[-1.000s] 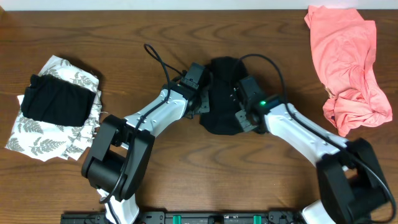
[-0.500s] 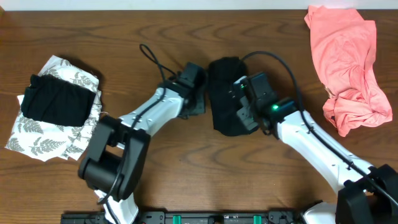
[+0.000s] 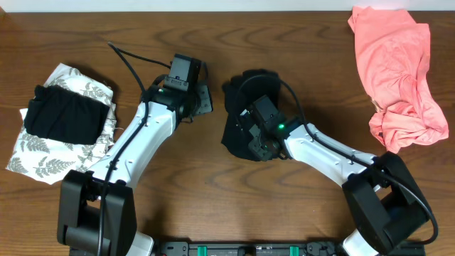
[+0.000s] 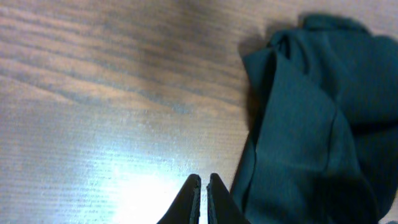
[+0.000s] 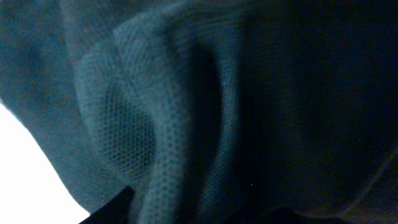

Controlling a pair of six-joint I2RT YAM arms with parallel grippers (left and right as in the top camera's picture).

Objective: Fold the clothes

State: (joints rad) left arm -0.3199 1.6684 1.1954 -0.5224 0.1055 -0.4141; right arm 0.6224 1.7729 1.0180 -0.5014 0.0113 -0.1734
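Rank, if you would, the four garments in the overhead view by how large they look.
1. Salmon-pink garment
2. White leaf-print garment
3. Crumpled black shirt and folded black garment: these look alike, and the right arm hides part of the shirt.

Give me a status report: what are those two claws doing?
Left gripper shut, empty, over wooden table beside black shirt. Right gripper pressed into shirt, jaws hidden. Nothing blocking.

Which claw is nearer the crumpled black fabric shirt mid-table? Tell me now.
Right. The right claw sits on the crumpled black fabric shirt, whose folds fill its wrist view. The left claw is clear of the shirt's edge, shut over the bare wooden table.
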